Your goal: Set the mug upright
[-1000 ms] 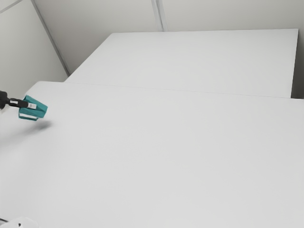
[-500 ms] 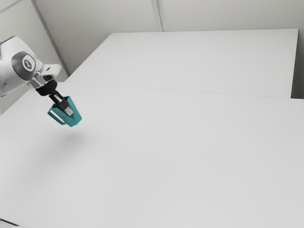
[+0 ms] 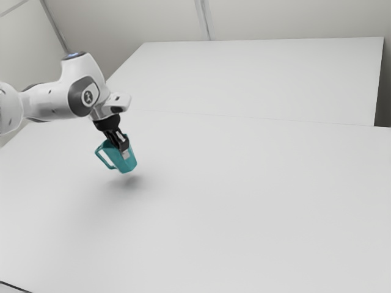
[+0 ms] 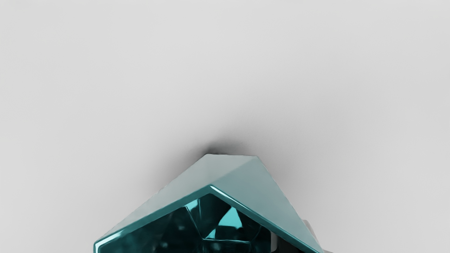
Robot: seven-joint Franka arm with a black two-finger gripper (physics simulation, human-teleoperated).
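My gripper points down and is shut on the wall of the teal faceted mug. The mug hangs tilted just over the table, its handle toward the exterior view's left and its base lower, toward the right. From the wrist view I look into the open mouth of the mug. There the gripper has one finger inside the mug and the other against its outer side. A dark shadow lies by the mug's base.
The white table spreads out under the mug. Behind it lies another white surface, with pale wall panels beyond. A dark line crosses the near left corner of the exterior view.
The arm has carried the mug toward the exterior view's right and nearer its camera. The mug has turned from lying nearly sideways to a steeper, more upright tilt, still gripped.
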